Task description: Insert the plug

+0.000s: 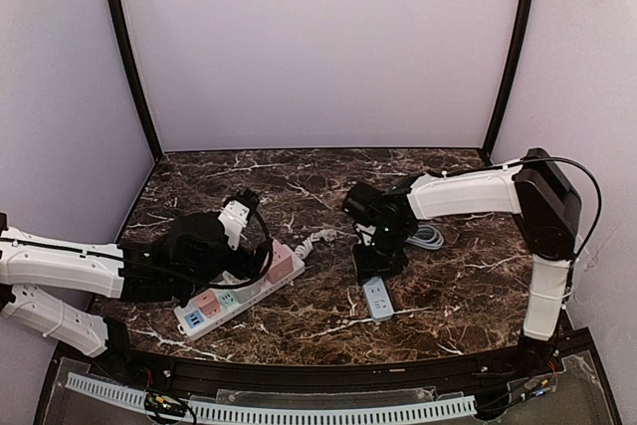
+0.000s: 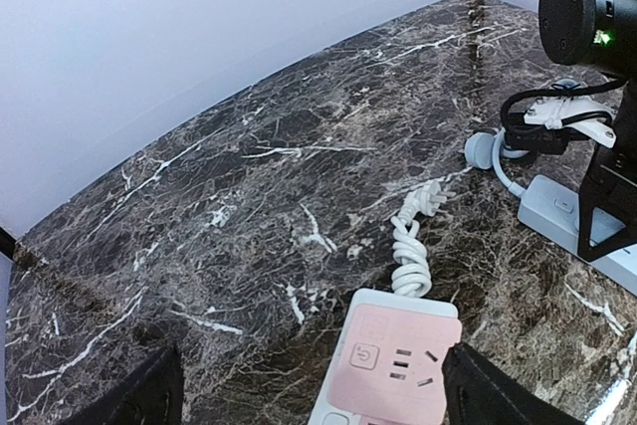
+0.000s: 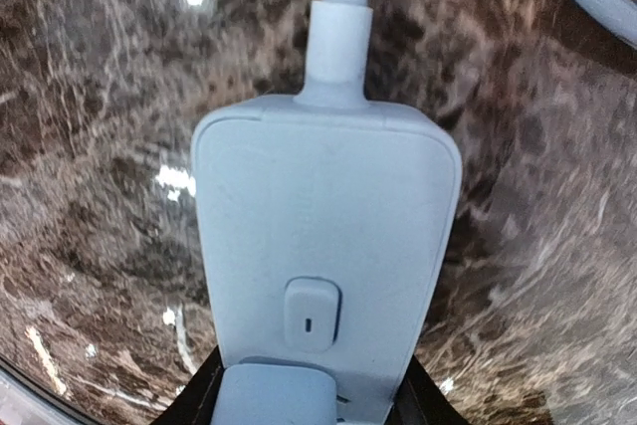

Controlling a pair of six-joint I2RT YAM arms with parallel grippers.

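Left gripper: jaws spread wide, holding nothing. The pink end of the multicolour strip lies between the two fingers. The finger on the left of the wrist view stands clear of it and the other is just beside its edge. Contact is not evident.

Multicolour strip lies on the marble worktop toward the near-left corner, angled up toward the centre. Its white cord coils away from the pink end.

Plug: grey and round, lying loose on the worktop near its centre, gripped by neither arm. It sits just beside the right arm's head.

Right gripper: lowered over the far end of the grey strip, near the middle of the near edge. Dark fingers flank the strip's two long sides. Whether they clamp it cannot be told.
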